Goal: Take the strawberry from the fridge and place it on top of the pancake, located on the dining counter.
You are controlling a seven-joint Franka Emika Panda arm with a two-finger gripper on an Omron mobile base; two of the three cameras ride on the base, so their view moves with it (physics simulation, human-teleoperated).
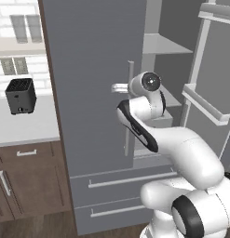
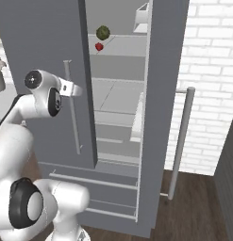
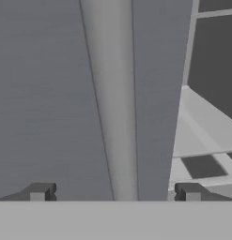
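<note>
Far left: black toaster (image 1: 20,95) on pale counter (image 1: 28,128), brown cabinets (image 1: 28,179) below. Next, grey fridge (image 1: 88,93), left door closed w/ vertical bar handle (image 1: 130,108); right door (image 2: 162,117) swung open, own handle (image 2: 180,141) beside white brick wall (image 2: 210,84). Two drawers (image 1: 125,195) along fridge bottom. Arm bent at left door, gripper (image 3: 115,193) right at that handle, jaws released wide, nothing between them but the bar (bar runs up centre of hand view, fingertips (image 3: 40,192) either side, not touching). Inside open half: pale shelves (image 2: 118,101). Strawberry (image 2: 99,46) on upper shelf, toward the front, just below/beside dark green bumpy ball (image 2: 103,32). Well apart from gripper.
</note>
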